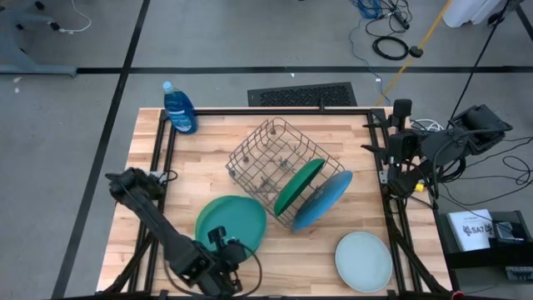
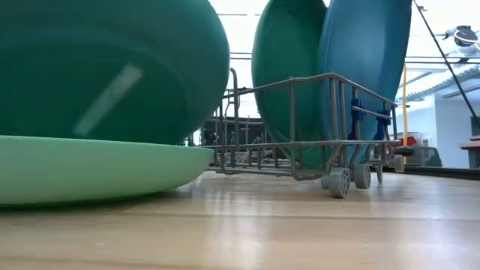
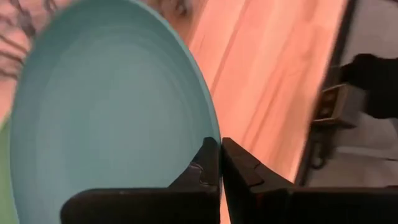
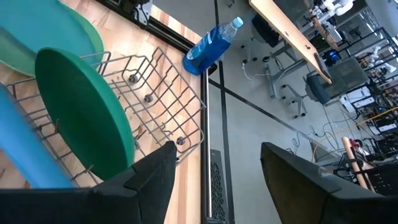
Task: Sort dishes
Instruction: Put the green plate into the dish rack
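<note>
Down at the table's near edge, the left gripper (image 3: 220, 163) is clenched on the rim of the teal plate (image 1: 231, 221), which is held tilted above a light green plate (image 2: 90, 169) on the wooden table (image 1: 316, 246). Just beside the light green plate stands the grey wire rack (image 1: 271, 162), holding a dark green plate (image 1: 297, 185) and a blue plate (image 1: 325, 198) on edge, side by side. A pale mint plate (image 1: 363, 260) lies flat near the table's right front corner. Off the right edge, the right gripper (image 4: 214, 168) hangs with jaws spread, holding nothing. A blue bottle (image 1: 179, 108) stands at the far left corner.
</note>
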Controlling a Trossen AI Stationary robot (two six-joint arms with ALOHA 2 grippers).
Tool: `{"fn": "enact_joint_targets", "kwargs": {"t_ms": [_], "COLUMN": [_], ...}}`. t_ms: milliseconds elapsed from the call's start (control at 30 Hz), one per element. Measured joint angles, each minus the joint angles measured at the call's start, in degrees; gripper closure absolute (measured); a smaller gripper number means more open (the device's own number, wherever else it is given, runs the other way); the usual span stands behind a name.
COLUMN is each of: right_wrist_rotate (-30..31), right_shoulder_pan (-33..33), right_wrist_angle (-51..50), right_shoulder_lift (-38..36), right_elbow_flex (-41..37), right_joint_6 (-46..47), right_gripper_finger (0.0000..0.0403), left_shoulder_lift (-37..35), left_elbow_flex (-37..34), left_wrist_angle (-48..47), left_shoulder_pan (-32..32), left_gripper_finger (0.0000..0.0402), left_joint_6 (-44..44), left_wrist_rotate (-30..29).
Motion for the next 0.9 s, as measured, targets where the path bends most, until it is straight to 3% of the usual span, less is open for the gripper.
{"fn": "enact_joint_targets", "kwargs": {"t_ms": [100,300,567,900], "right_wrist_rotate": [-5.06,-21.58,-36.7,-40.3], "right_shoulder_pan": [-0.04,-0.02,-2.77,-7.52], "right_wrist_angle": [0.08,5.46,14.04,29.28], "right_shoulder_lift": [0.33,4.02,16.75,34.97], "right_elbow_flex": [0.0,0.0,0.0,-0.04], "right_joint_6": [-1.39,-7.11,-11.85,-9.91], "right_gripper_finger": [0.0177,0.0177,0.0177,0.0176], "left_shoulder_lift": [-3.48,-10.39,-14.3,-14.19], "left_elbow_flex": [0.0,0.0,0.04,0.04], "left_wrist_angle": [0.78,1.43,1.89,1.55], "left_shoulder_pan": [-0.79,-1.66,-1.6,-2.02], "left_gripper_finger": [0.0401,0.0401,0.0401,0.04], "left_joint_6": [4.37,14.9,25.36,28.63], "left_wrist_rotate": [-1.06,-2.62,-4.35,-4.3]}}
